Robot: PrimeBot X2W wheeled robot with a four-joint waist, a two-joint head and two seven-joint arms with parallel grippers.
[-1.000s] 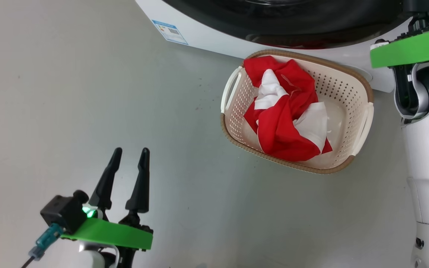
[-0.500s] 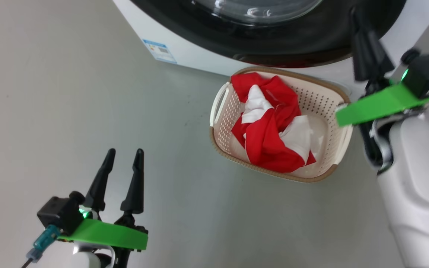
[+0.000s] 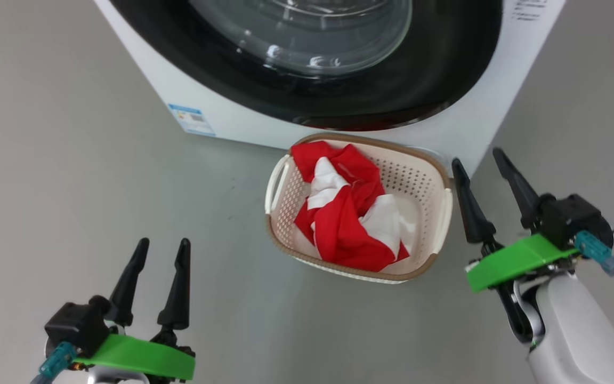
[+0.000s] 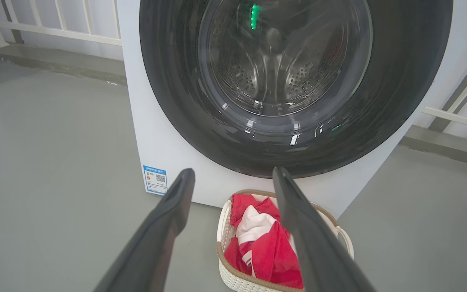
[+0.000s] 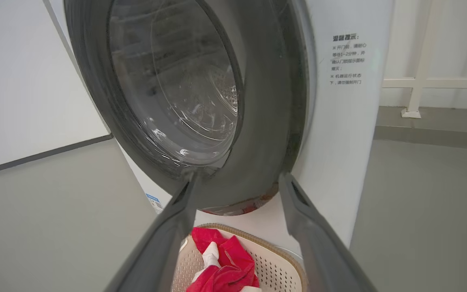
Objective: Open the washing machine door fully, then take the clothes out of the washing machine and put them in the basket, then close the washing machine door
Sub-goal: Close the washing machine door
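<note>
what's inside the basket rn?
The clothes, a crumpled red-and-white heap, sit inside the basket, covering most of its floor. Bare perforated wall shows on its right. Anything beneath the heap is hidden.

Resembled a plain laundry area, home or test room undecided. Identified by a white front-loading washing machine [image 4: 168, 138] standing on a bare grey floor [image 4: 47, 162], a white railing [image 4: 55, 33] and pale wall [image 5: 14, 81] behind, and a perforated basket [image 3: 419, 178] of red-and-white clothes [image 3: 344, 229] set just before the machine.
</note>
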